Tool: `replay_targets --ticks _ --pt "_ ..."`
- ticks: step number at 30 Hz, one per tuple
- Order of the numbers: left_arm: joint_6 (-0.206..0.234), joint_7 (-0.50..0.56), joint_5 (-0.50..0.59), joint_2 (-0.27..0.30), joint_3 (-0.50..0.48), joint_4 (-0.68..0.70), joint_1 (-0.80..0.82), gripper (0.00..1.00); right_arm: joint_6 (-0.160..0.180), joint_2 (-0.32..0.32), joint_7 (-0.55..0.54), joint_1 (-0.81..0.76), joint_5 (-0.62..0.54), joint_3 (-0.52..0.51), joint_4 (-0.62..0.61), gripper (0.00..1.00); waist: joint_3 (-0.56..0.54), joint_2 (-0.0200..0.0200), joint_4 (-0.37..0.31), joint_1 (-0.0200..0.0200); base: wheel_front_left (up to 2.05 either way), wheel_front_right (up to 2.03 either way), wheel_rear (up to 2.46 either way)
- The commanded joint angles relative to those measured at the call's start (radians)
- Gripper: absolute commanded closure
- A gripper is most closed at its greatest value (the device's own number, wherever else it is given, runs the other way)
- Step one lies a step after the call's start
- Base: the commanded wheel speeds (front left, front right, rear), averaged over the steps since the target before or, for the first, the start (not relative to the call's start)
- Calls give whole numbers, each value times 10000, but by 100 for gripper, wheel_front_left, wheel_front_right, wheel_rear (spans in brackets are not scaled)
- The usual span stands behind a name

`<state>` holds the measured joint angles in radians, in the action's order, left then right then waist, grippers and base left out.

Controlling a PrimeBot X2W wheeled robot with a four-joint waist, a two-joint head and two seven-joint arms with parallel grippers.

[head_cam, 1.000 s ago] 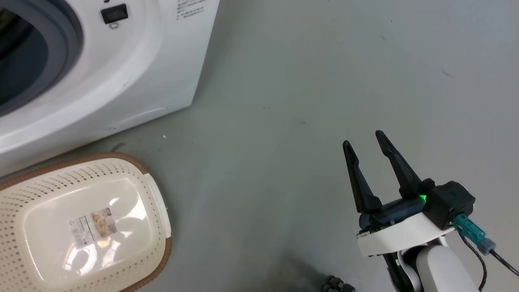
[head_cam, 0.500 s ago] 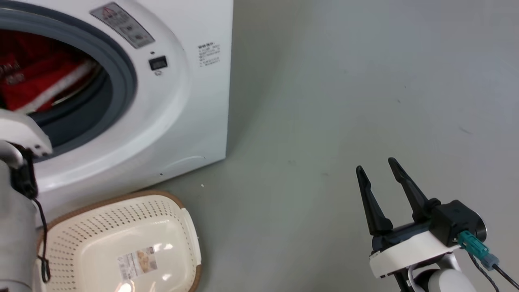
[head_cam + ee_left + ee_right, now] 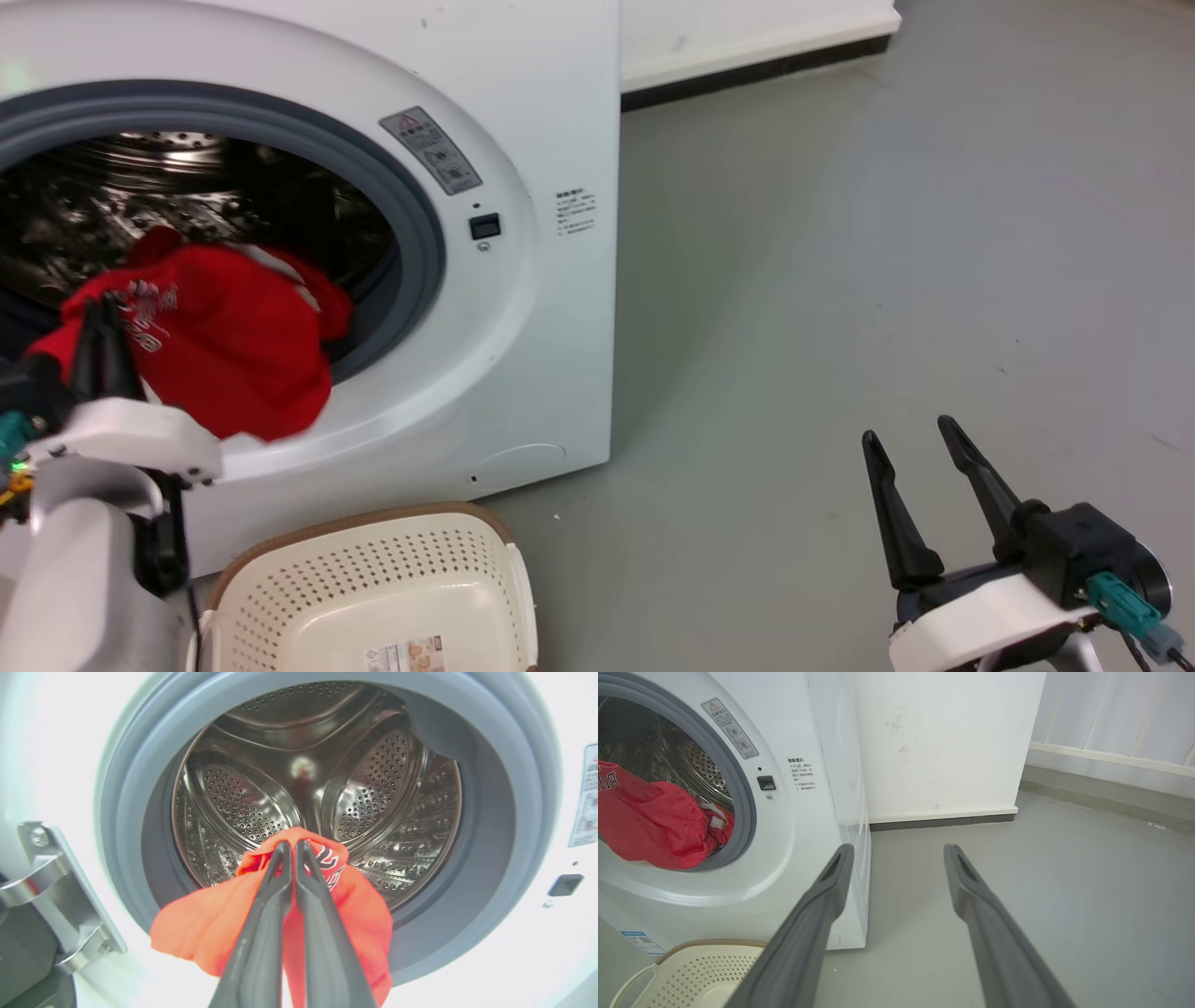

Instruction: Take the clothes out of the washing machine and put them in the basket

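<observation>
At the drum mouth, left wrist view: the left tool (image 3: 293, 845) had its two fingers pressed together, clamped on a fold of a red garment (image 3: 196, 933). Cloth bunched over the tips and hung down on both sides of the fingers, across the lower part of the grey rubber ring (image 3: 495, 868) of the washing machine (image 3: 532, 308). White lettering showed just right of the tips, too little of it to read. The fingers hid the middle of the cloth, and that view's bottom edge cut off its hem.

Head view: the garment hung in the lower part of the opening, its lowest edge over the white front of the machine. I made out one dark finger against the red; the other I could not separate from it.

Right wrist view: a red scrap with white trim (image 3: 714, 822) lay behind the held garment, against the ring. I could not tell whether it was the same piece or another.

Over bare floor (image 3: 794, 280) the right tool (image 3: 910, 432) hung well apart from the machine, fingers spread wide, touching nothing.

Below the opening the basket (image 3: 373, 569) sat on the floor just in front of the machine, a sticker (image 3: 406, 653) on its bottom. The head view's bottom edge cut off its near part.
</observation>
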<state>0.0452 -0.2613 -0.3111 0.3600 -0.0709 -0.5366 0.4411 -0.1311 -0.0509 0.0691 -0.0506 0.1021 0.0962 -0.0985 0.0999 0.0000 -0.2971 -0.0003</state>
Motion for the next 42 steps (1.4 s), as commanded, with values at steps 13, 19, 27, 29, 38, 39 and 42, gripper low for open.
replay_targets --ticks 13,19,27,29,38,39,42 --pt "682 1302 184 -809 711 4589 -2988 100 7 14 -379 -672 -175 -271 -510 0 -882 0 1344 3 0 0 0" --pt "997 1872 222 -1162 1088 6275 -4541 100 7 14 -524 -895 -236 -301 -645 0 -1157 0 1748 3 0 0 0" --pt "1311 2238 140 -1634 1522 6620 -6058 100 7 14 -648 -908 -292 -234 -897 0 -944 0 2134 3 0 0 0" --pt "1298 2134 69 -1702 1563 6312 -6165 100 7 14 -659 -770 -320 -201 -962 0 -730 0 2150 3 0 0 0" --pt "1050 1160 -214 -1979 1551 4481 -5427 100 7 14 -601 -218 -364 -172 -1037 0 741 0 2043 3 0 0 0" --pt "1016 1034 -200 -1982 1550 4354 -5252 100 7 14 -598 -151 -380 -163 -1068 0 973 0 2027 3 0 0 0" --pt "971 767 -160 -2034 1622 3950 -4755 100 7 14 -537 96 -390 -117 -1054 0 1505 0 1966 3 0 0 0"
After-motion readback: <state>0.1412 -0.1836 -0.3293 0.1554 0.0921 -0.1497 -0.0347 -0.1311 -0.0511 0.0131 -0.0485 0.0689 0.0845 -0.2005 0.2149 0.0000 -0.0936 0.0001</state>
